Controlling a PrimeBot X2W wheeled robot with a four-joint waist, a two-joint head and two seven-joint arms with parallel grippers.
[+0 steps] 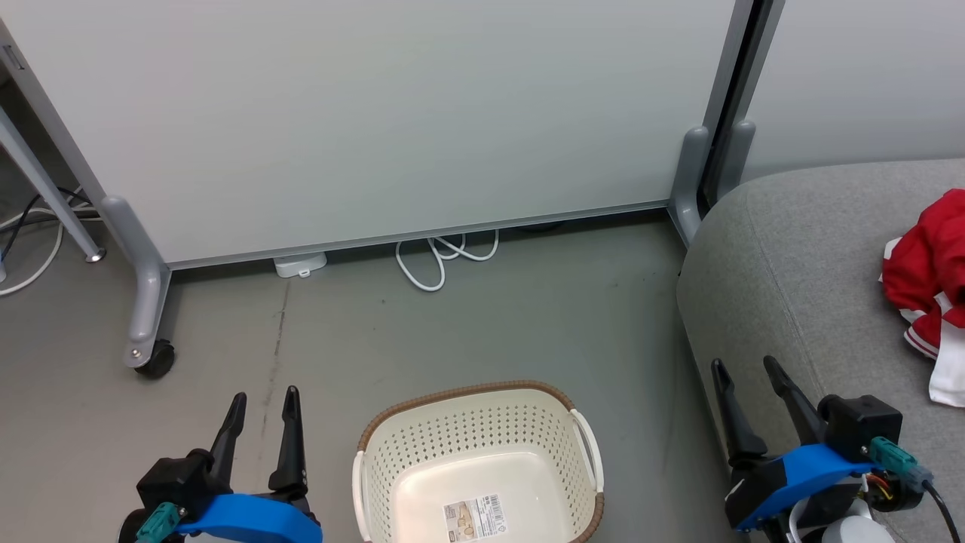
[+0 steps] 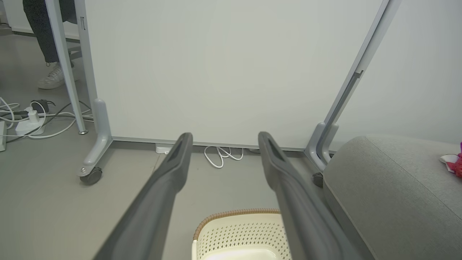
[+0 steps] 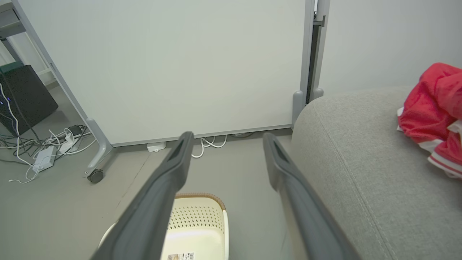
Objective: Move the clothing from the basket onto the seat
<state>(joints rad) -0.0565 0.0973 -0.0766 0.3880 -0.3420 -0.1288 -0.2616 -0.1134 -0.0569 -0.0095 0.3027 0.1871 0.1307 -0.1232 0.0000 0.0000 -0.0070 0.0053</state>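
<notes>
Since the basket (image 1: 467,390) shows nothing inside but a printed label (image 1: 473,519) on its bottom, the lifting part of the task is judged finished. Clothing (image 1: 923,279), red with white stripes and trim, lies bunched on the grey seat (image 1: 791,286), well to the right of the basket and beyond it. The heap runs off the picture's edge, so whether it is one garment or two cannot be told.

Left gripper (image 1: 265,394) hangs just left of the basket, over the floor (image 1: 452,324), fingers spread and holding nothing. Right gripper (image 1: 744,363) hangs to the right of the basket, at the seat's near corner, fingers likewise spread and empty. Neither touches basket, seat or cloth.

Assessment: the step in hand is the close of the job, with both grippers released. The next move, if any, calls for a check that the whole heap sits on the seat and nothing trails over its edge; a look farther right of the basket would settle it. No further grasp appears needed.
</notes>
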